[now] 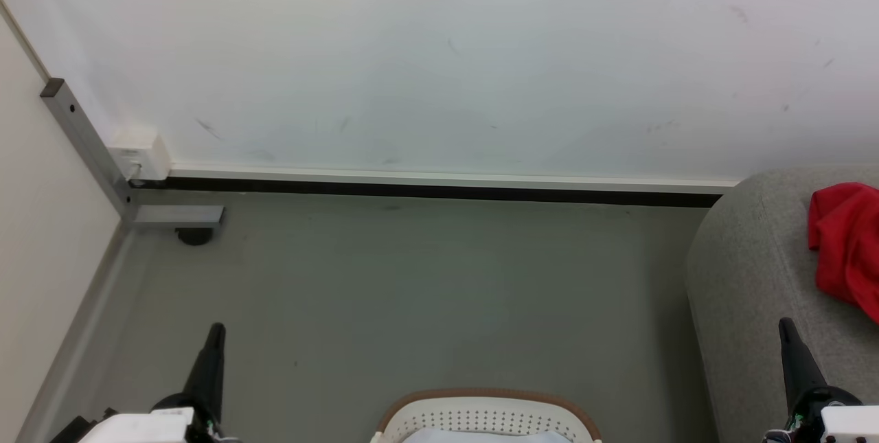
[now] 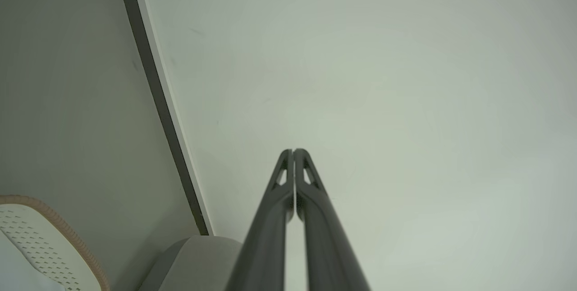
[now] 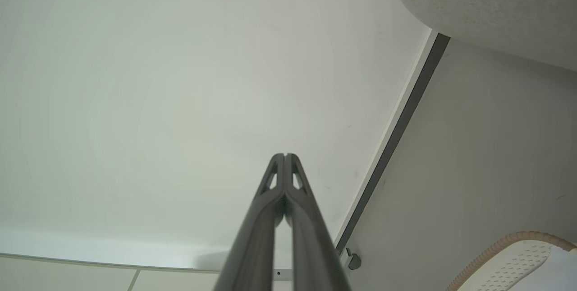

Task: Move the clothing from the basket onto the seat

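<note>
Both left gripper (image 1: 217,328) and right gripper (image 1: 785,323) empty (fingers pressed together); clothing (image 1: 848,244) lies on seat (image 1: 748,278), lengthwise toward wall (image 1: 439,51).

White wall (image 1: 439,51); grey floor (image 1: 412,292); blk baseboard (image 1: 426,190) btwn.

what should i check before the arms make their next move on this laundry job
1. left gripper shut, nothing in it: ok
2. right gripper shut, nothing in it: ok
3. red clothing lying on the seat: ok
4. basket has no garments left: cannot tell, most of its inside is out of frame
</note>
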Controlling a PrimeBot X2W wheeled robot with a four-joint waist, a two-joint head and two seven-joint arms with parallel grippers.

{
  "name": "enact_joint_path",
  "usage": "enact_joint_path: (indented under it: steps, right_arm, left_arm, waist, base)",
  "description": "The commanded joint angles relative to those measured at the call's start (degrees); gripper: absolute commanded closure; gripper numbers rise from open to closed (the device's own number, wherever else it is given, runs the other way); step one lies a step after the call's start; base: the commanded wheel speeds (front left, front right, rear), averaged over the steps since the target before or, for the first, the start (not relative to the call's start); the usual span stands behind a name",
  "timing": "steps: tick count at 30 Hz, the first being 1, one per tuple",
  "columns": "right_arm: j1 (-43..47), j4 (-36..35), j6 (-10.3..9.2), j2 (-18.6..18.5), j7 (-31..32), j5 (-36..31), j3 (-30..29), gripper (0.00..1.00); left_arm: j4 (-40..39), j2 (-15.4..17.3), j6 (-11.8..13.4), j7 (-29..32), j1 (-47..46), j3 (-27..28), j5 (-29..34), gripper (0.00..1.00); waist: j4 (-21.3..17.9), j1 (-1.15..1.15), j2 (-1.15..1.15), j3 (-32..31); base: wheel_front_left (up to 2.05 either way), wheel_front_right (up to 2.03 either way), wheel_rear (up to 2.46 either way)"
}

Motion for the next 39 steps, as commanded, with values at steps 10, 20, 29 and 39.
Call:
enact_joint_path:
  steps: [10, 20, 29, 39]
  right_arm:
    - [-1.5, 0.2, -0.12, -0.5, 1.3, 4.6, -0.3, 1.00]
    - [-1.5, 0.2, -0.12, -0.5, 1.2, 4.3, -0.3, 1.00]
    - [-1.5, 0.2, -0.12, -0.5, 1.2, 4.3, -0.3, 1.00]
    - [-1.5, 0.2, -0.12, -0.5, 1.2, 4.3, -0.3, 1.00]
  left_arm:
    - [-0.2, 0.1, -0.6, 1.2, -1.3, 0.4, -4.8, 1.00]
    - [-0.2, 0.1, -0.5, 1.2, -1.2, 0.4, -4.7, 1.00]
    - [-0.2, 0.1, -0.5, 1.2, -1.2, 0.4, -4.7, 1.00]
    - [-0.2, 0.1, -0.5, 1.2, -1.2, 0.4, -4.7, 1.00]
  waist:
    - [0.2, 0.00, 0.00, 0.3]
    - [0.2, 0.00, 0.00, 0.3]
    - [0.2, 0.00, 0.00, 0.3]
    - [0.2, 0.00, 0.00, 0.3]
  base:
    - [0.00, 0.00, 0.00]
    - [0.00, 0.00, 0.00]
    - [0.00, 0.00, 0.00]
    - [0.00, 0.00, 0.00]
